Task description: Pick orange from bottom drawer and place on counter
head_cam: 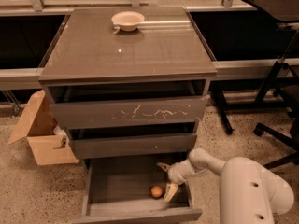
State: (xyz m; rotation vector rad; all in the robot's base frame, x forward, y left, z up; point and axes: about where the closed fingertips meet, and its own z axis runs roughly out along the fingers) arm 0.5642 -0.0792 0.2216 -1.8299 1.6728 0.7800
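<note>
Grey bottom drawer (pixel 119 185) holds orange (pixel 156 191); jaws spread just beside it.

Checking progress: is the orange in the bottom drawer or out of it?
In. The orange lies on the floor of the open bottom drawer; the gripper hangs beside it, fingers open.

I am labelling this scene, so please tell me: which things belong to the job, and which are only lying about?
For the job: orange, in the open bottom drawer; counter; gripper, open, reaching into the drawer beside the orange.
Lying about: cream bowl on the counter; cardboard box on the floor.
</note>
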